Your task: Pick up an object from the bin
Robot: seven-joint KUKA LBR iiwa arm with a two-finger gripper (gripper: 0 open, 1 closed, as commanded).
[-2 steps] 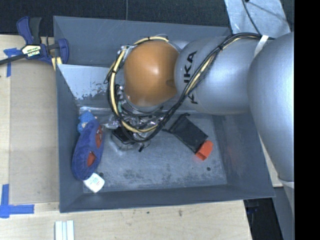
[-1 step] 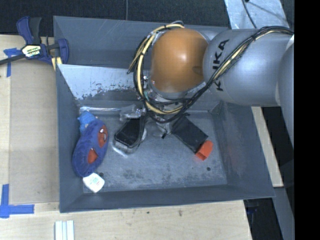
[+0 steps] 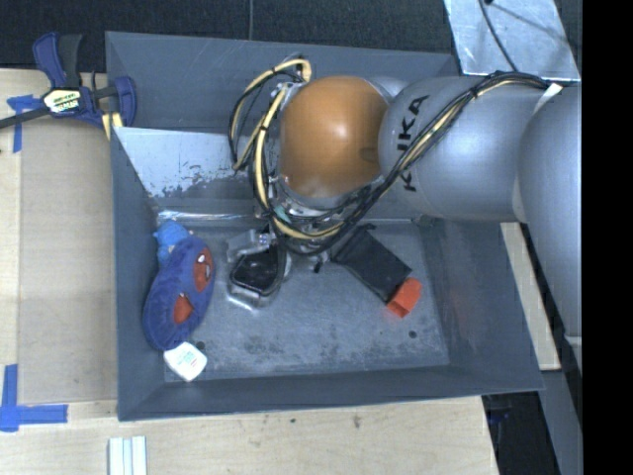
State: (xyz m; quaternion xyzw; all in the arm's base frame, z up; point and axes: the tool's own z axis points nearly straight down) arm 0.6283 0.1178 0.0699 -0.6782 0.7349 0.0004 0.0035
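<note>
Your gripper (image 3: 265,252) is hovering over the black packet (image 3: 251,278) beside the toy (image 3: 178,290). Can't tell its grip. Lifting is remaining.

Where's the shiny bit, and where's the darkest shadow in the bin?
Camera view: light gleams off the orange cover on the wrist and off the silver arm; the deepest shade lies under the arm, round the gripper and the black block with the orange end; the blue plush toy at the left lies unshaded.

Robotics lab (a test rig): KUKA arm (image 3: 475,156) over grey bin (image 3: 297,389).
</note>
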